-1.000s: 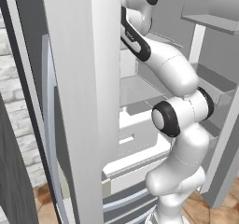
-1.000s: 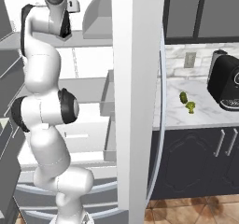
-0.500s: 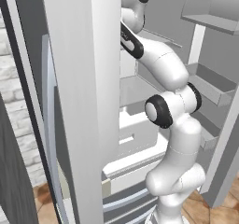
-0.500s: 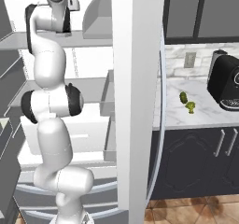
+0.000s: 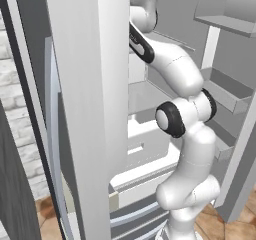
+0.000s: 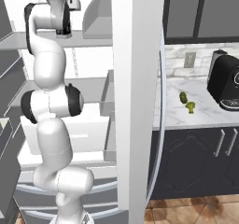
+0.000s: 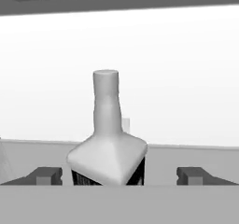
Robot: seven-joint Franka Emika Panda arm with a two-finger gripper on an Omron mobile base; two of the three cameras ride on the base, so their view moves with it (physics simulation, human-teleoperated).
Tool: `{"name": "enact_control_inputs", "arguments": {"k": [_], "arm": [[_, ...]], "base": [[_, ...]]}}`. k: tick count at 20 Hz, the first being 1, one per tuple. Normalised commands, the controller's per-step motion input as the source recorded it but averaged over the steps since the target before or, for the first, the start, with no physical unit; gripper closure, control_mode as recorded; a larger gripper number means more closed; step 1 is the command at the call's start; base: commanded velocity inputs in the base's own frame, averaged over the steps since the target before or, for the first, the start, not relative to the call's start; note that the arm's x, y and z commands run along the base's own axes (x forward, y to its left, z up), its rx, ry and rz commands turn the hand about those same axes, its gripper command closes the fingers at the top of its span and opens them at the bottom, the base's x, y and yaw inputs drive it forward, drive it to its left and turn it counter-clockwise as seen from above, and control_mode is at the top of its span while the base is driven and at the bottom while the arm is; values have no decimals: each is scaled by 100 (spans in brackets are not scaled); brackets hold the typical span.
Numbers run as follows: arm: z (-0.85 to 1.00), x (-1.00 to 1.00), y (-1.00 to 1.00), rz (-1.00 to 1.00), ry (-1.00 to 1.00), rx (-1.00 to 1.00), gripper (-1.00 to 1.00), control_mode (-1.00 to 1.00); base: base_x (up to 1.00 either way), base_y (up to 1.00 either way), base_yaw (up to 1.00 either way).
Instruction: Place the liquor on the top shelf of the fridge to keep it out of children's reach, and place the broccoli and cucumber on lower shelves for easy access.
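So, starting from the left in the hand view: one dark fingertip (image 7: pixel 45 175) is seen low on the left, the liquor (image 7: pixel 108 146) stands upright in the middle, and the other fingertip sits low on the right. The gripper (image 7: pixel 119 176) is spread wide, with a clear gap left on each side of the bottle's shoulders, so nothing is being pinched. The bottle is set on a pale grey shelf with the fridge's white back wall behind it and a darker grey edge running overhead.

From the left base view, the arm is seen stacked up tall out of the lower right, elbow bent at mid height, the forearm reaching up and left behind the white edge of the fridge (image 5: pixel 80 109) door. Door bins are mounted on the right, and pale drawers can be made out lower down inside.

From the right base view, the arm is folded upward on the left, the wrist held up at the level of the top shelf (image 6: pixel 88 38). Another grey shelf is seen below it. Further right, past the white door edge, a marble counter (image 6: pixel 177 115) is seen, with the cucumber (image 6: pixel 183 97) and the broccoli (image 6: pixel 190 107) sitting just beside each other on it, and a black coffee machine (image 6: pixel 225 85) at the far right. Dark cabinets are fitted below and above the counter.
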Motion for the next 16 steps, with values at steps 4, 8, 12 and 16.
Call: {"name": "enact_control_inputs", "arguments": {"k": [4, 8, 12, 16], "arm": [[-49, -51, -8, -9, -1, -4, -100, -100], [-41, -44, -1, -7, -7, -2, -100, -100], [-34, -51, -5, -2, -15, 0, -100, -100], [-5, -59, -19, 0, -10, 0, -100, -100]], "base": [[0, 0, 0], [0, 0, 0], [0, 0, 0], [0, 0, 0]]}}
